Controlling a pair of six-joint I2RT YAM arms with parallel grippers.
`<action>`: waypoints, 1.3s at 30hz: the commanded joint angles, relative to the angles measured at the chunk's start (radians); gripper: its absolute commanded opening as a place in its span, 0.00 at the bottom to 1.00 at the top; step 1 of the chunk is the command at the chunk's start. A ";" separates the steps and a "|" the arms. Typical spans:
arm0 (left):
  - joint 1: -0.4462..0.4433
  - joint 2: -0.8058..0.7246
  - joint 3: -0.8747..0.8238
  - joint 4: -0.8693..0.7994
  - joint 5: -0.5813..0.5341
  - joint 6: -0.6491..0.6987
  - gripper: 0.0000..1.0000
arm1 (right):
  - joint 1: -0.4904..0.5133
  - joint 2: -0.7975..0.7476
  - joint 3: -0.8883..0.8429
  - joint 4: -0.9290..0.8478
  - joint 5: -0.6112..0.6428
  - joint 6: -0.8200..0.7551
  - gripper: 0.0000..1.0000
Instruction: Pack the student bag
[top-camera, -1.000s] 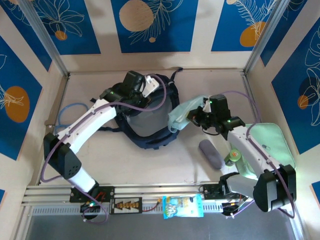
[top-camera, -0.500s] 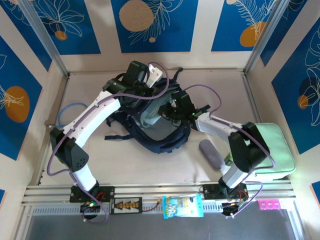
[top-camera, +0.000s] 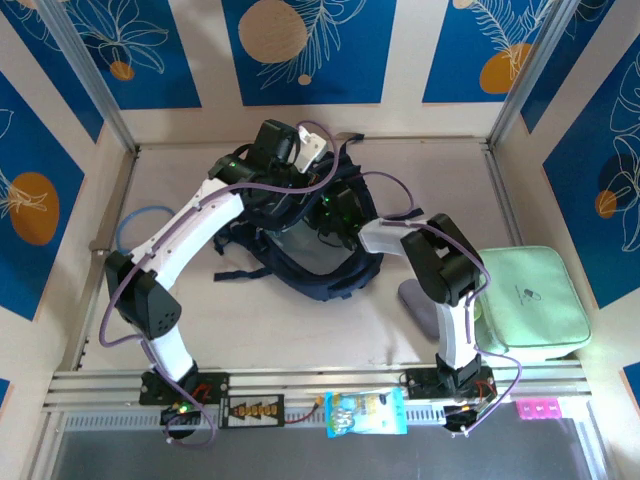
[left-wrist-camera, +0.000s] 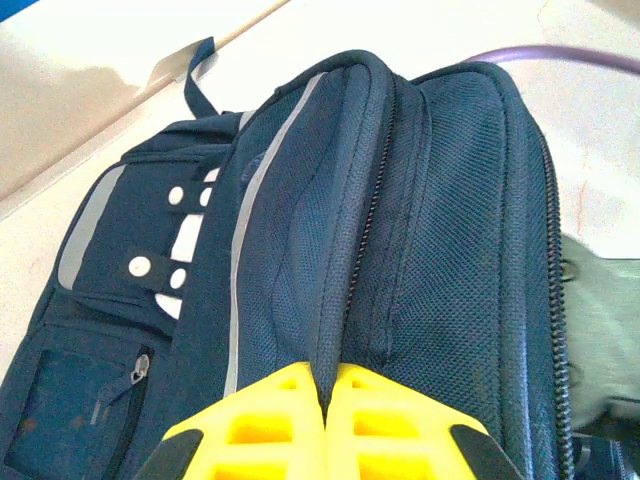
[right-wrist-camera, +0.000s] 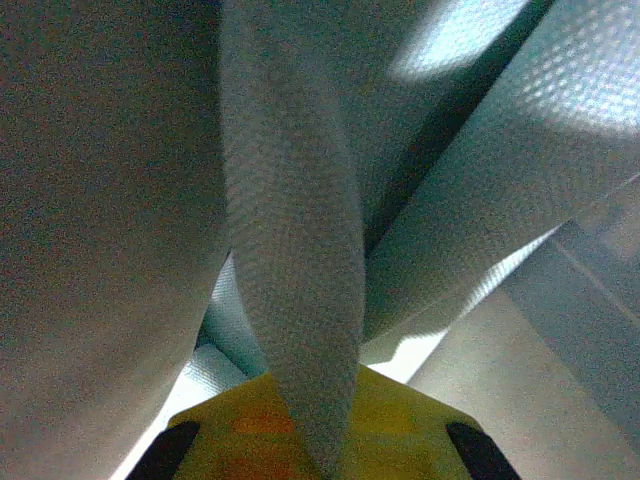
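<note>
Robot lab test cell: tabletop (top-camera: 300, 330) boxed by blue printed panels (top-camera: 340, 60), aluminium mounting rail (top-camera: 300, 380), purple cabling (top-camera: 395, 183).

Navy student bag (left-wrist-camera: 430, 250) w/ grey stripe (left-wrist-camera: 247, 235); waffle-weave cloth (right-wrist-camera: 290, 250) prob. mint

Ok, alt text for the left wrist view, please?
The left gripper, yellow-fingered, is pinched shut on a raised fold of the large dark navy fabric backpack, which lies on a pale table. A grey trim stripe runs along the bag; pale green cloth shows past its zip on the right.
</note>
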 joint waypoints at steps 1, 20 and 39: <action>0.019 -0.017 0.069 0.101 0.048 -0.027 0.00 | -0.003 0.065 0.059 0.123 -0.023 0.059 0.04; 0.044 -0.012 -0.036 0.136 0.077 -0.033 0.00 | -0.087 -0.380 -0.344 0.029 -0.119 0.131 0.49; 0.055 -0.055 -0.335 0.250 0.152 -0.207 0.70 | -0.264 -1.068 -0.466 -0.810 0.171 -0.037 0.64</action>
